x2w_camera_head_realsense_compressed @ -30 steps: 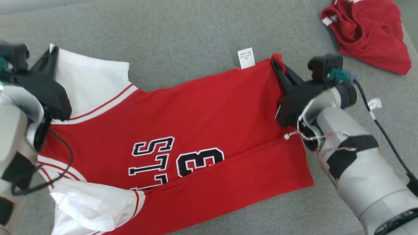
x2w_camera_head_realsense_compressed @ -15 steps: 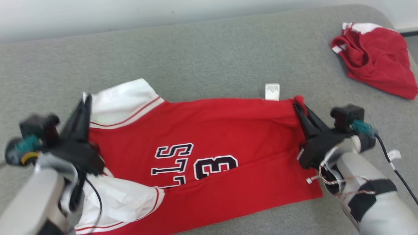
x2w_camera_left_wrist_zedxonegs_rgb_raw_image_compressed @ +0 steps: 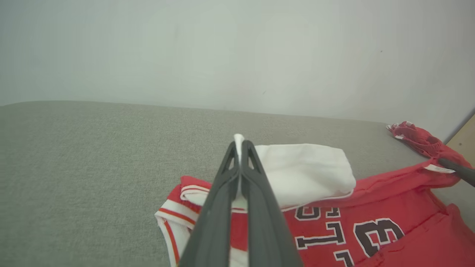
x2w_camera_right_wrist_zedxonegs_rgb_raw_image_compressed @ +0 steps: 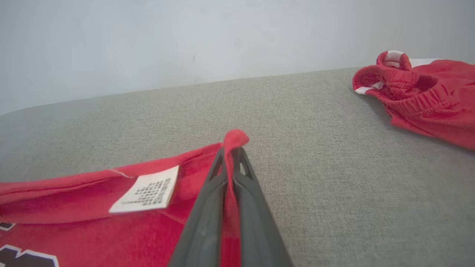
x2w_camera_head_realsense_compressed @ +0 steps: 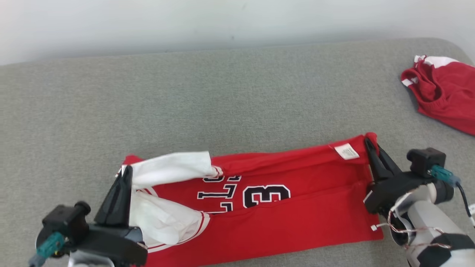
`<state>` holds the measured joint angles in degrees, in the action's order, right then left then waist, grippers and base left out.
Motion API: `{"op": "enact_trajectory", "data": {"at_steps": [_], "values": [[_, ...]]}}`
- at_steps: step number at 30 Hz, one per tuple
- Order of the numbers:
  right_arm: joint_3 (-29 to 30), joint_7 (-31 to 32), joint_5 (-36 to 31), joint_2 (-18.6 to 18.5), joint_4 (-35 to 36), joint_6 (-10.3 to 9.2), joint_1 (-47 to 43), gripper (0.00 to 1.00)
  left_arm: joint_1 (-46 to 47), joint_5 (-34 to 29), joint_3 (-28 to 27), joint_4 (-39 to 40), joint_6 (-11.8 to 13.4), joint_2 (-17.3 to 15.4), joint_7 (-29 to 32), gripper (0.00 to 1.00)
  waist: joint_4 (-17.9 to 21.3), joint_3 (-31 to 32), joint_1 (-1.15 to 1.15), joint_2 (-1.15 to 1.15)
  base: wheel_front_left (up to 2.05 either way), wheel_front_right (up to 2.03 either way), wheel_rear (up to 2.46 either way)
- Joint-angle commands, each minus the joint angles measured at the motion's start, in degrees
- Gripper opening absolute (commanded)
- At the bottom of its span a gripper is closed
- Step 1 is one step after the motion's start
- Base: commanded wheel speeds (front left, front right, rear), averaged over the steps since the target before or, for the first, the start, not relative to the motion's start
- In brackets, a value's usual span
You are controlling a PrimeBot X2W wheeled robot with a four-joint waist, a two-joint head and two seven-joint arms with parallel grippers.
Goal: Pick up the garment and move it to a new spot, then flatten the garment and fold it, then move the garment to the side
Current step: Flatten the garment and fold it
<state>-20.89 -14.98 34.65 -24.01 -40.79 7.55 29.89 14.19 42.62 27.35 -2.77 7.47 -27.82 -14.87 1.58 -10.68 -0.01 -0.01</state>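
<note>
1. Two grippers are in view. The left gripper (x2w_camera_head_realsense_compressed: 127, 171), at 8 o'clock in the head view, has its two dark fingers pressed together. In the left wrist view a sliver of white cloth is pinched between their tips.
2. The right gripper (x2w_camera_head_realsense_compressed: 369, 142), at 4 o'clock in the head view, is clamped the same way. It nips a red corner of the cloth, which pokes out just past the fingertips in the right wrist view.
3. One jersey (x2w_camera_head_realsense_compressed: 297, 211) stretches between the two grips, at 6 o'clock on the surface. A red band along its far edge is turned over toward the front.
4. The jersey has two white sleeves. One sleeve (x2w_camera_head_realsense_compressed: 170, 167) lies folded over the chest at 3 o'clock from the left gripper's tips. The other sleeve (x2w_camera_head_realsense_compressed: 163, 222) lies crumpled at 6 o'clock from the first.
5. The black lettering (x2w_camera_head_realsense_compressed: 265, 194) with white outlines sits mid-chest, and its top is partly covered by the turned band.
6. One white care label (x2w_camera_head_realsense_compressed: 347, 151) lies face up on that band, at 9 o'clock from the right gripper's tips.
7. One pair of red shorts (x2w_camera_head_realsense_compressed: 445, 100) lies bunched at 2 o'clock, well apart from the jersey.
8. Everything rests on one grey padded surface (x2w_camera_head_realsense_compressed: 222, 104), with a pale wall (x2w_camera_head_realsense_compressed: 222, 22) behind it at 12 o'clock.
</note>
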Motion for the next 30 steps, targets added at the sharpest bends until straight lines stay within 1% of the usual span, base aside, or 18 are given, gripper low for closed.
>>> {"op": "enact_trajectory", "data": {"at_steps": [1, 5, 6, 12, 14, 15, 16, 17, 20, 26, 30], "values": [[1.0, -0.2, -0.7, -0.2, 0.9, -0.16, -1.8, 0.00, -1.6, 0.4, -0.5, 0.8, 0.7, 0.6, -0.3, 0.00, -0.7, 0.7, 0.01, 0.01, 0.00, 0.00, 0.00], [3.3, -0.2, -1.2, 0.0, 4.5, -0.16, -5.5, 0.00, -5.3, 0.6, -1.3, 1.1, 1.4, 1.5, -0.4, 0.00, -1.1, 1.1, 0.01, 0.01, 0.00, 0.00, 0.00], [3.3, -0.2, -1.2, 0.0, 4.5, -0.16, -5.5, 0.00, -5.3, 0.6, -1.3, 1.1, 1.4, 1.5, -0.4, 0.00, -1.1, 1.1, 0.01, 0.01, 0.00, 0.00, 0.00], [6.5, -0.2, -1.7, 0.4, 7.9, -0.16, -11.1, 0.00, -9.5, 0.5, -3.3, -0.6, 0.1, 4.5, -0.3, 0.00, -1.1, 1.9, 0.01, 0.01, 0.00, 0.00, 0.00], [6.7, -0.2, -1.1, 0.7, 8.2, -0.16, -12.6, 0.00, -10.5, 0.0, -3.9, -2.1, 0.0, 5.3, -0.3, 0.00, -1.1, 2.2, 0.01, 0.01, 0.00, 0.00, 0.00], [6.9, -0.2, -1.0, 0.7, 8.5, -0.16, -13.1, 0.46, -10.6, -0.9, -4.3, -2.6, -0.1, 5.6, -0.3, 0.36, -1.0, 2.4, 0.01, 0.01, 0.00, 0.00, 0.00], [7.0, -0.2, -0.6, 0.9, 9.0, -0.16, -13.5, 1.00, -10.6, -1.4, -5.0, -2.9, -0.3, 6.3, -0.3, 0.94, -1.0, 2.5, 0.01, 0.01, 0.00, 0.00, 0.00], [7.0, -0.2, -0.5, 0.9, 9.4, -0.16, -14.0, 1.00, -11.0, -2.0, -5.5, -3.2, -0.6, 7.0, -0.3, 1.00, -0.9, 2.6, 0.01, 0.01, 0.00, 0.00, 0.00], [7.3, -0.2, -0.2, 0.7, 11.3, -0.16, -15.3, 1.00, -12.1, -4.0, -7.5, -3.6, -1.3, 8.4, -0.3, 1.00, -0.8, 3.1, 0.01, 0.01, 0.00, 0.00, 0.00], [7.6, -0.3, -0.1, -0.4, 15.7, -0.16, -17.8, 1.00, -14.0, -10.1, -13.7, -2.4, -2.1, 11.4, -0.3, 1.00, -0.6, 4.3, 0.01, 0.01, 0.00, 0.00, 0.00], [8.3, 1.1, -1.1, -0.7, 14.9, -0.16, -18.4, 1.00, -15.5, -15.5, -18.6, -0.9, -2.2, 13.4, -0.3, 1.00, -0.8, 5.7, 0.01, 0.01, 0.00, 0.00, 0.00]]}}
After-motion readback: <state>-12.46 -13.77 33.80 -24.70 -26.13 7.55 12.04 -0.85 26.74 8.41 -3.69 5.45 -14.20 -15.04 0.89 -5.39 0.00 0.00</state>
